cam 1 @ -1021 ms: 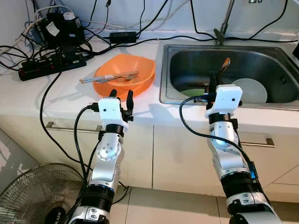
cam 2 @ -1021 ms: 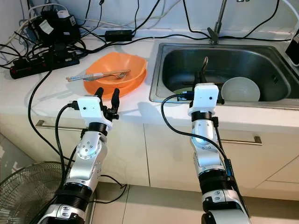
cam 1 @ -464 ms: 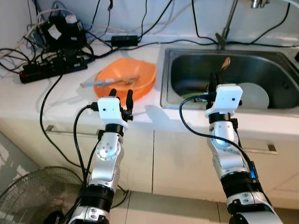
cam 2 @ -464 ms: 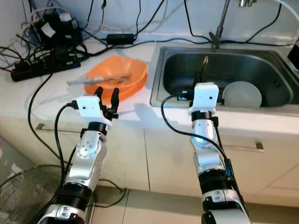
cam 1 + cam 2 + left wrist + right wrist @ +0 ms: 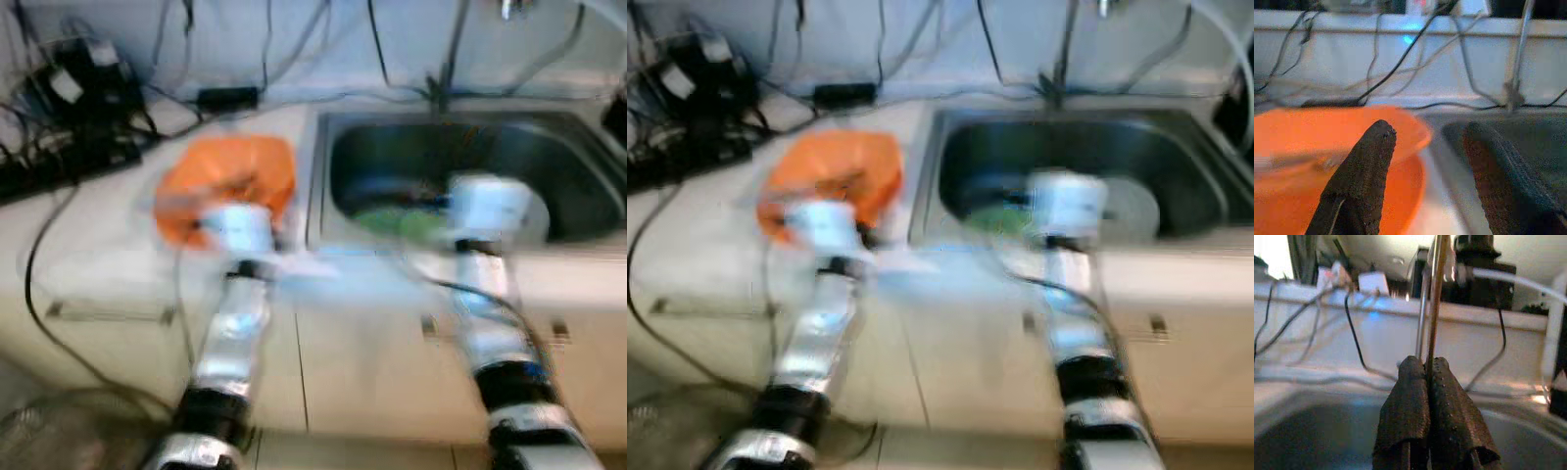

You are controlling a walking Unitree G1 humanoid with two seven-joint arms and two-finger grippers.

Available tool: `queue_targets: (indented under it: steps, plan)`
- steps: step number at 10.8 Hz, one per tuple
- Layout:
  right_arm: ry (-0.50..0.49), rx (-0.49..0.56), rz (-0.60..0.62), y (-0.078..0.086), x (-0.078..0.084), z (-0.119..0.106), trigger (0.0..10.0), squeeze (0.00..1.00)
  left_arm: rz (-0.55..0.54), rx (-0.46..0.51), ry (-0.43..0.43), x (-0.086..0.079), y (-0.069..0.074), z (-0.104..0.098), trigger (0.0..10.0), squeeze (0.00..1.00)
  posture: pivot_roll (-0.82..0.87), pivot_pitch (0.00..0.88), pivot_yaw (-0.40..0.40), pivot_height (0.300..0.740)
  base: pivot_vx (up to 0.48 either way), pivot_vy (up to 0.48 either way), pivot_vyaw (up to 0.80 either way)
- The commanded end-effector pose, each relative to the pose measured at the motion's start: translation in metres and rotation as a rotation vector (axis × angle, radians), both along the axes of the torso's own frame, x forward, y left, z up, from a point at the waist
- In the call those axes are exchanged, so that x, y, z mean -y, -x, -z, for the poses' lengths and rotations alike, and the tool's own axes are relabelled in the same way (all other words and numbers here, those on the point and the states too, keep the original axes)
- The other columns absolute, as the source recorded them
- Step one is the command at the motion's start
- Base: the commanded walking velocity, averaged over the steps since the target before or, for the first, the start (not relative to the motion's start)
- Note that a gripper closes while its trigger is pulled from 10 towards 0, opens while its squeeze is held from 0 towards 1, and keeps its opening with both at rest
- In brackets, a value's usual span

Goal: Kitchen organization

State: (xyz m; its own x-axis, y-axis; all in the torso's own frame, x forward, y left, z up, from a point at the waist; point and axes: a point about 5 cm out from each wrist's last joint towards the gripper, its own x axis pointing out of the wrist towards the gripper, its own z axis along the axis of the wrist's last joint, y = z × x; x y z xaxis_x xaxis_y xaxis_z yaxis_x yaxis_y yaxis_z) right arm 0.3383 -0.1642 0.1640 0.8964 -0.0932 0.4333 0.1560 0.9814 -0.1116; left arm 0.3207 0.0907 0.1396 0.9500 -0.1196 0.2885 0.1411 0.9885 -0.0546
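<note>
Left eye view, heavily blurred: I see the orange bowl [image 5: 227, 184] on the white counter [image 5: 98, 235], at about 9 o'clock from the steel sink [image 5: 470, 166]. My left arm [image 5: 235, 323] reaches up to the counter edge just below the bowl; my right arm [image 5: 495, 323] reaches to the sink's front rim. A pale round dish [image 5: 524, 211] and something green [image 5: 402, 223] lie in the basin. Black cables and a power strip [image 5: 59, 162] crowd the counter at 10 o'clock from the bowl.

Right eye view: same layout, same blur; no finger detail can be made out.

Left wrist view: my left hand [image 5: 1437, 181] is open, its two black fingers [image 5: 1359, 186] well apart. One finger lies over the orange bowl; the other lies over the sink side. A utensil [image 5: 1288, 161] rests across the bowl, blurred. The tap stem [image 5: 1518, 54] stands behind, with cables along the back wall.

Right wrist view: my right hand [image 5: 1430, 382] is closed, both fingers pinching a thin upright handle [image 5: 1436, 298] of a utensil; its type I cannot tell. The hand sits above the sink basin, with the tap behind it.
</note>
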Motion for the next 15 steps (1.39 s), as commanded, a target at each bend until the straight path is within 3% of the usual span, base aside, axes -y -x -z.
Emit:
queue_targets:
  steps: [1,9,10,13,15]
  plan:
    - [-0.011,0.04,-0.057,-0.002,-0.018,-0.01,10.0,0.0,-0.042,0.01,-0.015,-0.015,-0.002,-0.003,10.0,0.0,0.08,0.0,0.054,0.74,0.48,0.0,0.0]
    - [-0.006,0.035,-0.059,-0.002,-0.019,-0.008,10.0,0.0,0.005,0.053,0.002,-0.006,0.003,-0.011,10.0,0.0,0.08,0.0,0.057,0.74,0.0,0.0,0.0]
    - [0.004,0.015,-0.058,-0.003,-0.02,-0.005,10.0,0.0,0.022,0.076,-0.002,-0.003,0.005,-0.017,10.0,0.0,0.08,0.0,0.057,0.74,0.0,0.0,0.0]
    - [0.018,-0.081,-0.065,-0.006,-0.023,0.011,10.0,0.0,0.079,0.02,-0.055,0.003,0.014,-0.001,10.0,0.0,0.09,0.0,0.054,0.74,0.0,0.0,0.0]
    - [0.011,-0.144,-0.052,-0.013,-0.02,0.015,10.0,0.0,0.133,0.015,-0.093,0.007,0.023,-0.001,10.0,0.0,0.09,0.0,0.057,0.74,0.0,0.0,0.0]
